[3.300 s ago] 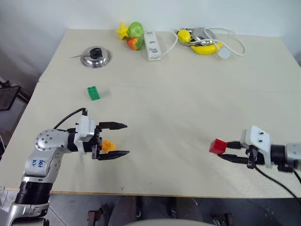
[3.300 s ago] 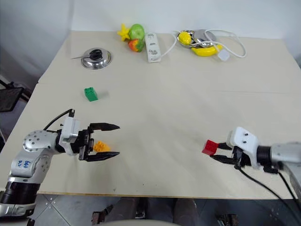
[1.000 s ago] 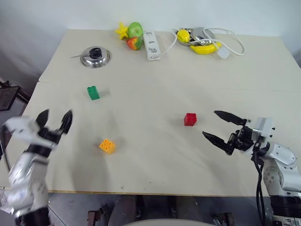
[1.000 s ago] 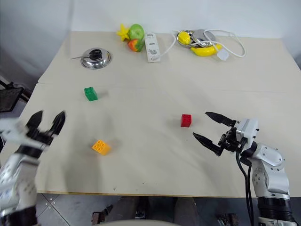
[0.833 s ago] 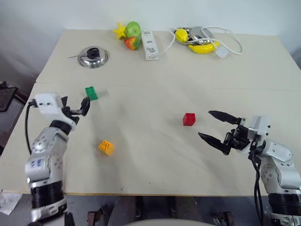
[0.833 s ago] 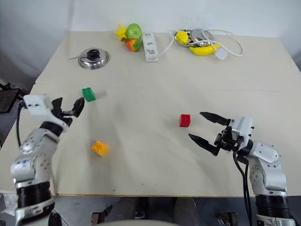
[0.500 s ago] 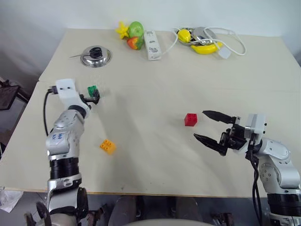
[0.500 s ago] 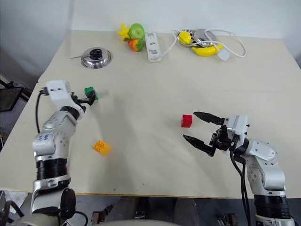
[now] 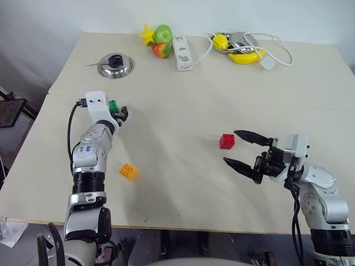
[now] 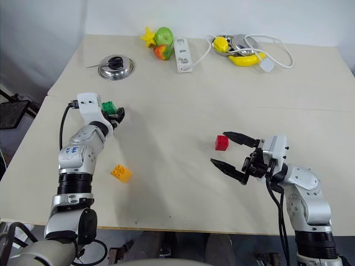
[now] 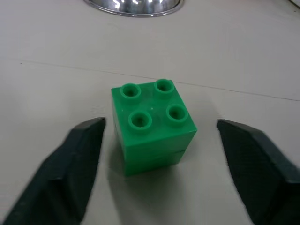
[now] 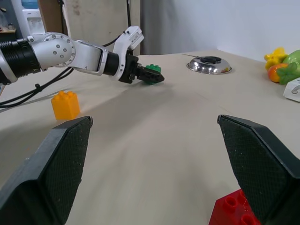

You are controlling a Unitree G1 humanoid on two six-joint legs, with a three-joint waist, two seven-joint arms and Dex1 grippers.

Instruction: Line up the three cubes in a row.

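**Left arm lines up on the green cube**

The left gripper [image 11: 154, 159] sits low on the table [image 9: 183, 88] with the green cube [image 11: 151, 126] between its two black fingers, which stand apart, a gap showing on each side of the block. The cube rests flat, studs up, near the steel lid [image 9: 115, 66]. The orange-yellow cube [image 9: 128, 171] lies nearer the front edge on the left, and the red cube [image 9: 226, 141] sits mid-table, just beside the right gripper [image 9: 244, 151], whose fingers are spread wide and hold nothing. My read is that the pick-up of the green one is under way. Next the fingers need to pinch its sides squarely, then carry it toward the other two.
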